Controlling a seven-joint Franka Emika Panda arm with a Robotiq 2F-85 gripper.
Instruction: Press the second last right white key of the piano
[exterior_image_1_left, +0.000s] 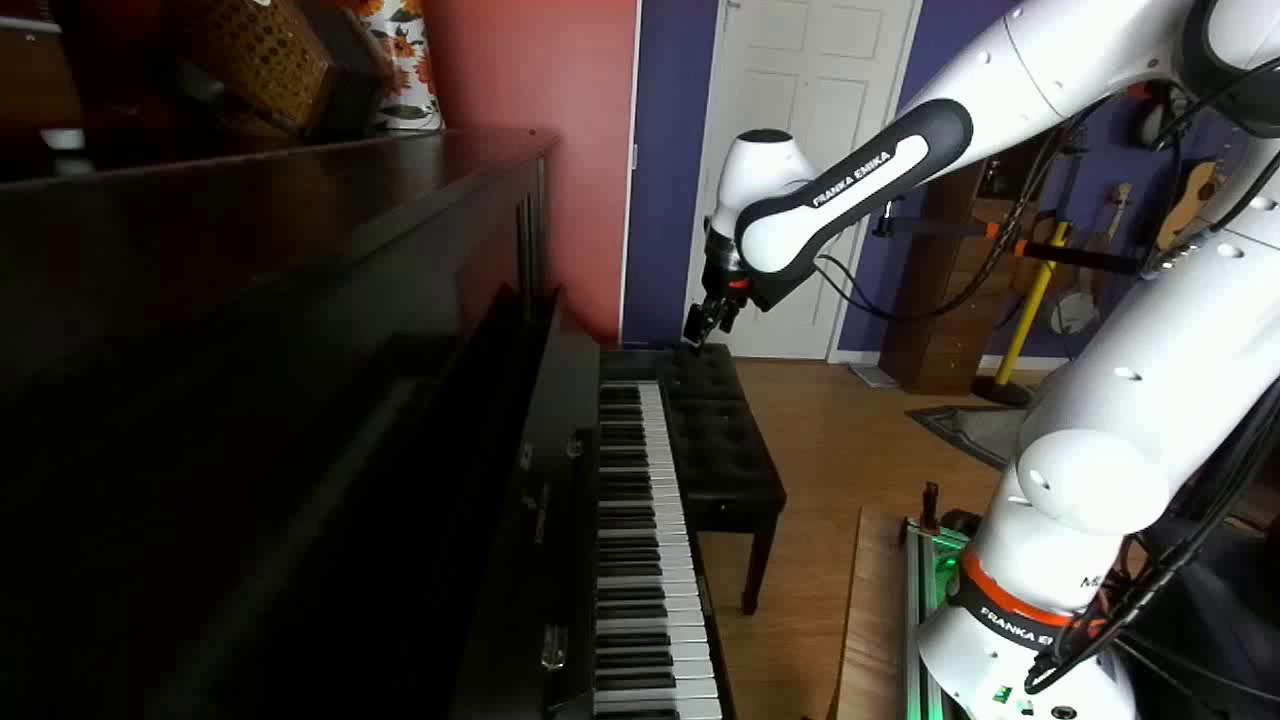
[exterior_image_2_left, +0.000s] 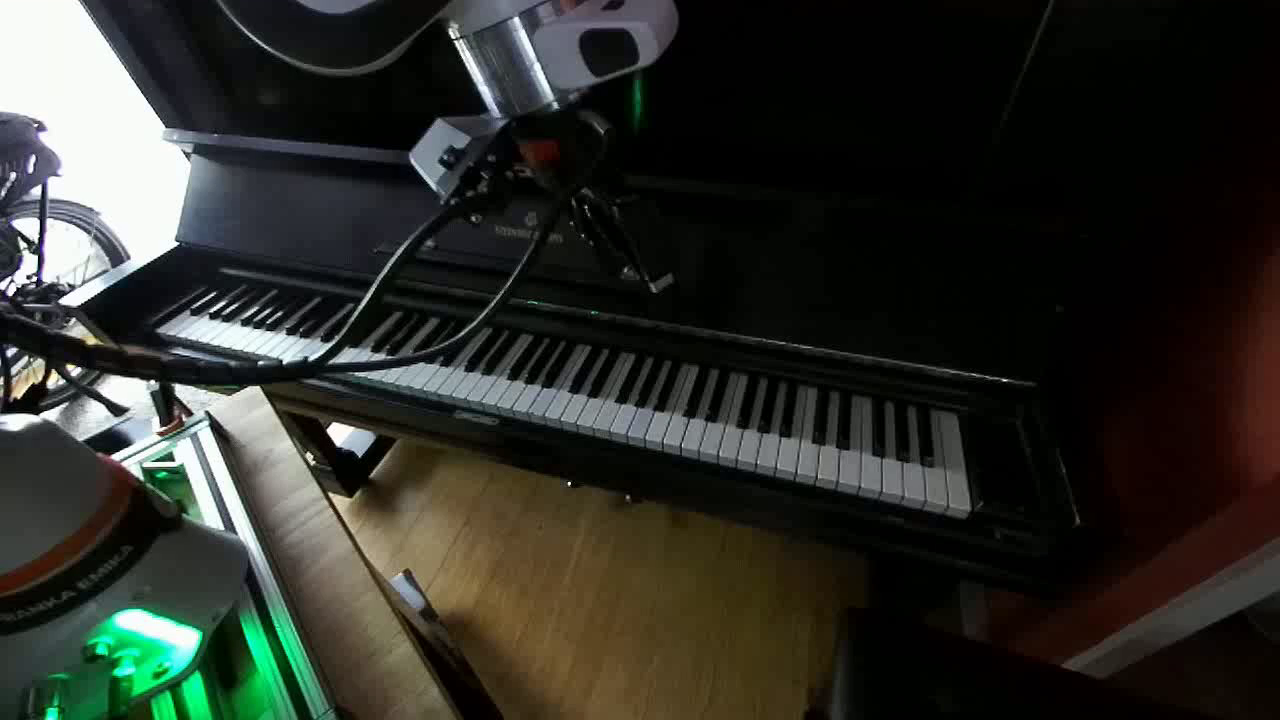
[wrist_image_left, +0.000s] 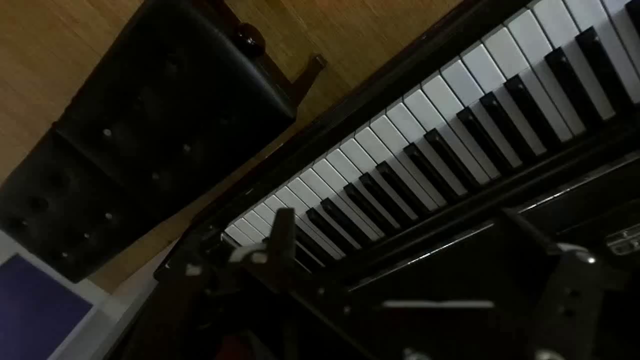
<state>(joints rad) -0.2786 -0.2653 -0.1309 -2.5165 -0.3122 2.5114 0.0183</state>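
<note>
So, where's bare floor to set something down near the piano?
The floor between the black bench and the wooden board shows bare in an exterior view. It's tight where the bench nears the piano: the wrist view shows only a strip of floor there.

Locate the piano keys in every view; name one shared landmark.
In an exterior view: keys, centre to bottom edge.
In an exterior view: keys, slanting down rightward across the middle.
In the wrist view: keys, from left of centre up to right edge.
Shared landmark: the gripper.
</note>
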